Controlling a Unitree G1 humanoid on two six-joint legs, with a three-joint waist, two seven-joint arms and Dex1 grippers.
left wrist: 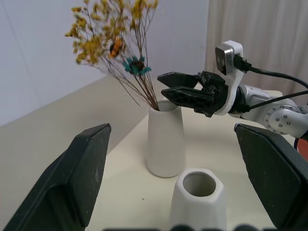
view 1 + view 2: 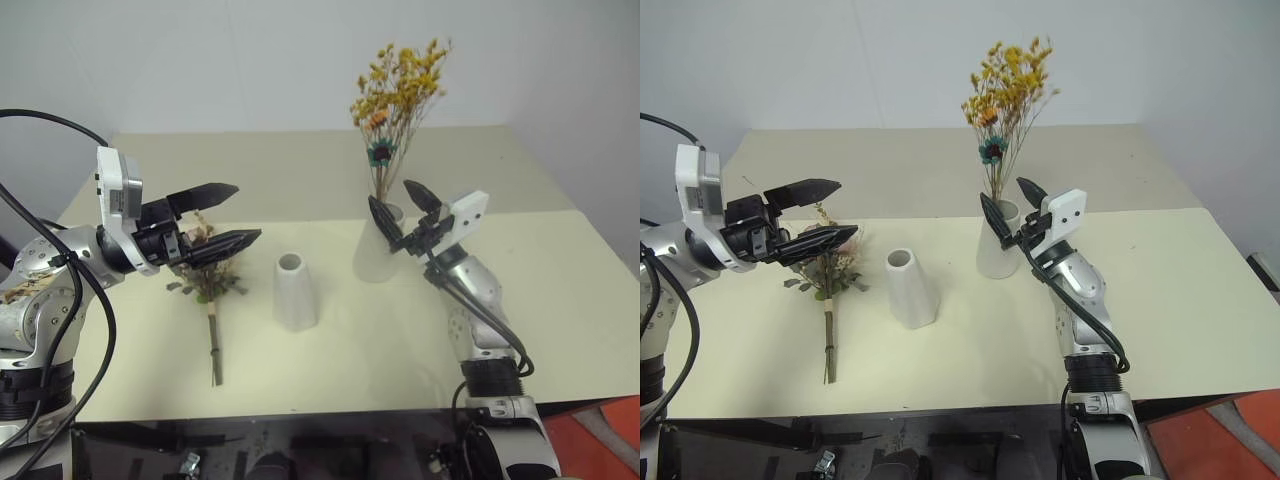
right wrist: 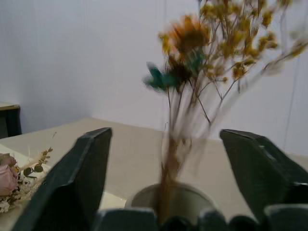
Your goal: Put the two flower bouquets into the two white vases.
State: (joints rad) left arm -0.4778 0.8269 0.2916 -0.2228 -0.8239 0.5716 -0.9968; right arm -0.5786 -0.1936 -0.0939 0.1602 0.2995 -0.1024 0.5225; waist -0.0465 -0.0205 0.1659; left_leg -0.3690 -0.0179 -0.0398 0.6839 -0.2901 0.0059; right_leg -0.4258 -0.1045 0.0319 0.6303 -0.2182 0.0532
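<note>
From the head cam I've got the cream table (image 2: 560,290) with both white vases near the middle. The taller vase (image 2: 997,242) has the yellow-orange bouquet (image 2: 1006,85) standing in it, stems down in the mouth. The smaller cone vase (image 2: 910,289) stands open-mouthed to its left. The pink rose bouquet (image 2: 827,272) lies flat on the table left of the cone.

My right gripper (image 2: 406,215) sits at the tall vase's rim, fingers spread apart, holding nothing. The right wrist cam shows the stems rising between its fingers, plus a pink rose (image 3: 6,179) at the edge. My left gripper (image 2: 818,214) hovers above the roses, jaws wide apart. Its wrist cam looks across at both vases instead.
</note>
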